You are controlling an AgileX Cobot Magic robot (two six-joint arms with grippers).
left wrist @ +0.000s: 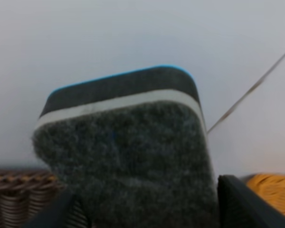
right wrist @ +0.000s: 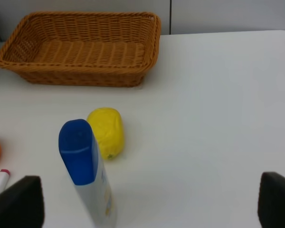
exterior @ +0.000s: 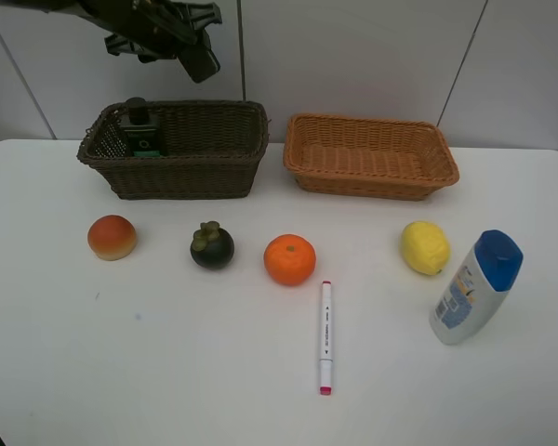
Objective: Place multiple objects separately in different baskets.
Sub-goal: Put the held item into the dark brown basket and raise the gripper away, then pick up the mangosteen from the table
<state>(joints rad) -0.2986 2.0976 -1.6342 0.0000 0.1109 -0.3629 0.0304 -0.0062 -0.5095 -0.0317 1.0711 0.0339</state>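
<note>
Two baskets sit side by side at the back of the worktop (exterior: 167, 372), w/ a gap btw. them: L basket (exterior: 172, 175) and R basket (exterior: 372, 178). A bottle (exterior: 141, 130) stands upright in the L basket, in its rear-left corner. In front of the L basket runs a row, L to R: peach (exterior: 112, 237), mangosteen (exterior: 211, 246), orange (exterior: 289, 259), the orange approx. before the gap. The marker (exterior: 325, 336) lies just in front of the orange, lengthwise front-to-back. The lemon (exterior: 424, 247) sits before the R basket's right half. A 2nd bottle (exterior: 474, 288) stands just right of it, slightly nearer the front. The eraser (left wrist: 128, 156) is off the worktop, btw. the fingers (left wrist: 244, 204) of the left gripper (exterior: 200, 58), above the L basket's rear.
</note>
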